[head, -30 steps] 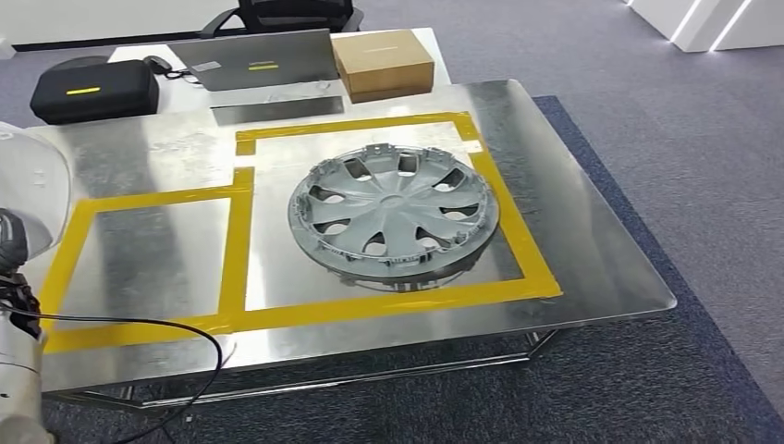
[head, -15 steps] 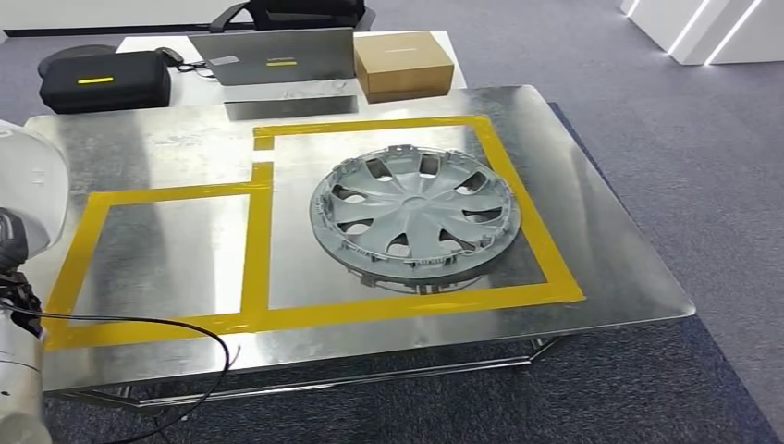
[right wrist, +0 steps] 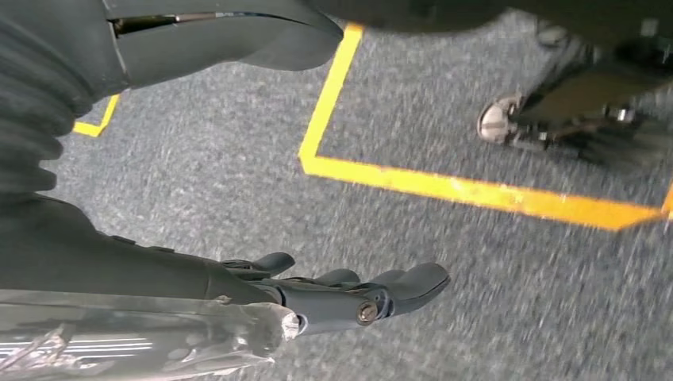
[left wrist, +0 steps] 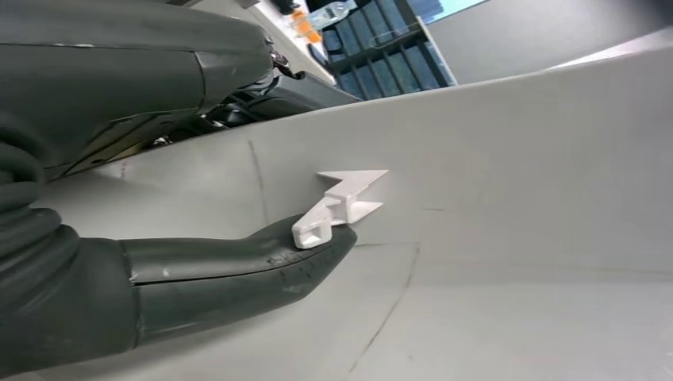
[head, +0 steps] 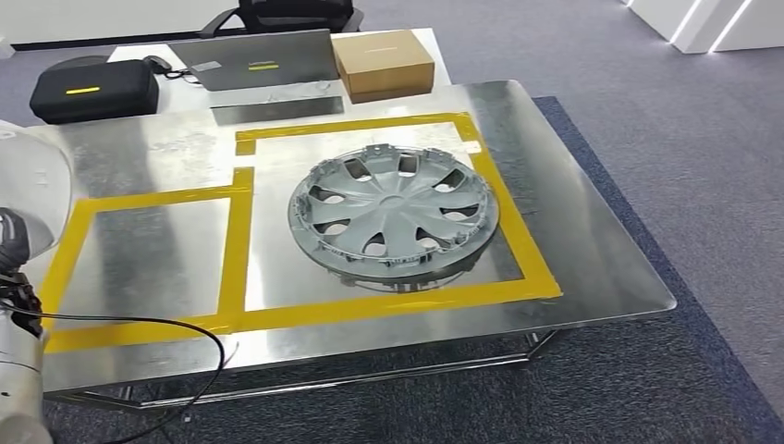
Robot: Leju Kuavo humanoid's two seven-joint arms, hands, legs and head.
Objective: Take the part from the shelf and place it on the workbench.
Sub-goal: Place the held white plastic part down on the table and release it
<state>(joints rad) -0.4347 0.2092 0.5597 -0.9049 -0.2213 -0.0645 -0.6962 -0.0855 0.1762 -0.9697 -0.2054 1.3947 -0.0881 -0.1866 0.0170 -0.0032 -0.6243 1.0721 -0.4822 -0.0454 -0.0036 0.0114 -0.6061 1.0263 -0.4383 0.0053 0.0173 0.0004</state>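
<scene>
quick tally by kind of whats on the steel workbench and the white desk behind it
hubcap: 1
cardboard box: 1
laptop: 1
black case: 1
computer mouse: 1
total: 5

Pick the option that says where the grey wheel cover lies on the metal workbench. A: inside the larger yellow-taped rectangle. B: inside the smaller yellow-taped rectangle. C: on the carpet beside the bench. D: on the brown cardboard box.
A: in the head view the wheel cover lies flat on the workbench inside the larger yellow-taped rectangle.
</scene>
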